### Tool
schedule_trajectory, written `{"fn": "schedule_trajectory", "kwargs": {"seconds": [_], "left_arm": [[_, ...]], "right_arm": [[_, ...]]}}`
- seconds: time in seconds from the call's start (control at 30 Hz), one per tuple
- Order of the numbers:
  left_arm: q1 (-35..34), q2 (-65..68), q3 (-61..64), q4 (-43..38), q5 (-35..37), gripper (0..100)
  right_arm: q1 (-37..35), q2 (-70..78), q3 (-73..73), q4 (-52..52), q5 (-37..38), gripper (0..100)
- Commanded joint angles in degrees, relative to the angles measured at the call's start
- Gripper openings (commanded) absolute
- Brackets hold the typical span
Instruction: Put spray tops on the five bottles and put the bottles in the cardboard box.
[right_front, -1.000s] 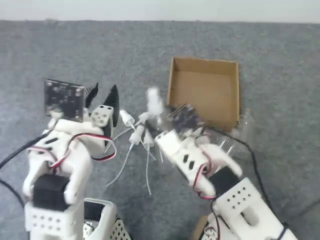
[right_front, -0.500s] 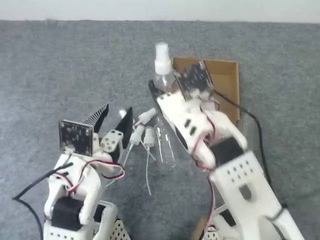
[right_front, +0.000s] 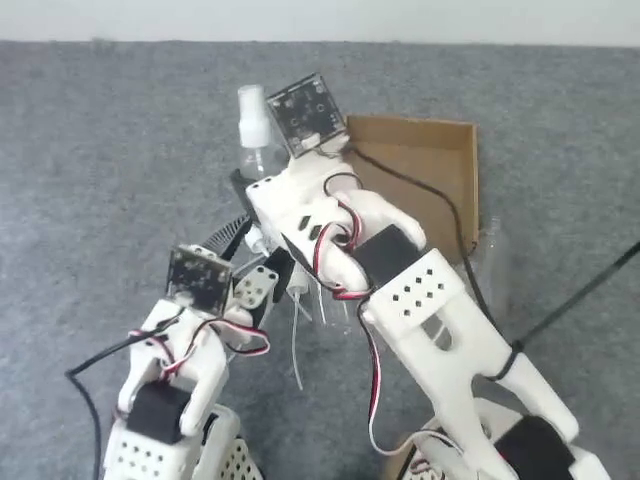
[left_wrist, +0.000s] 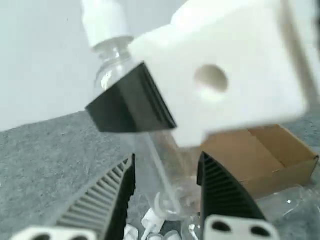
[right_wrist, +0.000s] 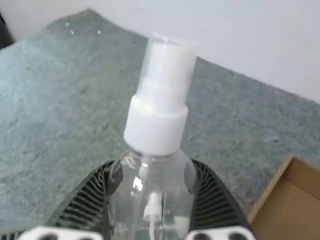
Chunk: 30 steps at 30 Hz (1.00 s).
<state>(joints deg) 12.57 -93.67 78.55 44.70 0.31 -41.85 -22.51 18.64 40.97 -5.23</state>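
Swung leftward, the right hand (right_wrist: 150, 197) grips the capped bottle (right_front: 258, 150); the left hand (left_wrist: 166, 165) stands open.

Bare robotics test setup: grey felt surface (right_front: 100, 130), plain white wall (right_front: 450, 18) behind.

Held bottle (right_front: 258, 150) — lower body hidden in high view behind right gripper (right_wrist: 151, 192) and its arm; base cut off by edge in right wrist view. Left side of cardboard box (right_front: 430, 170) covered by same arm. Some spray tops (right_front: 298, 285) under arm, count unclear. Beside box, clear bottles (right_front: 490, 250) — too faint to count. Left wrist view: right gripper blurred, masks bottle's middle; whether left gripper (left_wrist: 167, 172) touches bottle, cannot tell.
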Motion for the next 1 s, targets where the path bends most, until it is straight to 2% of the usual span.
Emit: {"fn": "schedule_trajectory", "kwargs": {"seconds": [0.0, 0.33, 0.4, 0.57, 0.77, 0.97], "left_arm": [[0.18, 4.92, -0.40, -3.69, -0.79, 18], [0.18, 7.30, -0.48, -4.84, -0.79, 18], [0.18, 7.30, -0.48, -4.66, -0.79, 18], [-1.32, 7.30, -0.40, -4.48, -0.35, 17], [-4.57, 7.30, -0.13, -4.75, 2.29, 0], [-4.40, 7.30, -0.04, -4.84, 2.02, 1]], "right_arm": [[-0.31, -5.58, -3.87, 2.95, -0.79, 0.6], [6.73, -10.42, -3.78, 10.07, -0.70, 0.6], [9.10, -10.24, -3.78, 9.45, 1.58, 0.6], [14.90, -4.53, -3.78, 1.01, 6.51, 0.6], [19.56, 8.75, -3.87, -13.32, 6.51, 0.6], [23.78, 19.91, -4.31, -24.04, 6.51, 0.6]]}}
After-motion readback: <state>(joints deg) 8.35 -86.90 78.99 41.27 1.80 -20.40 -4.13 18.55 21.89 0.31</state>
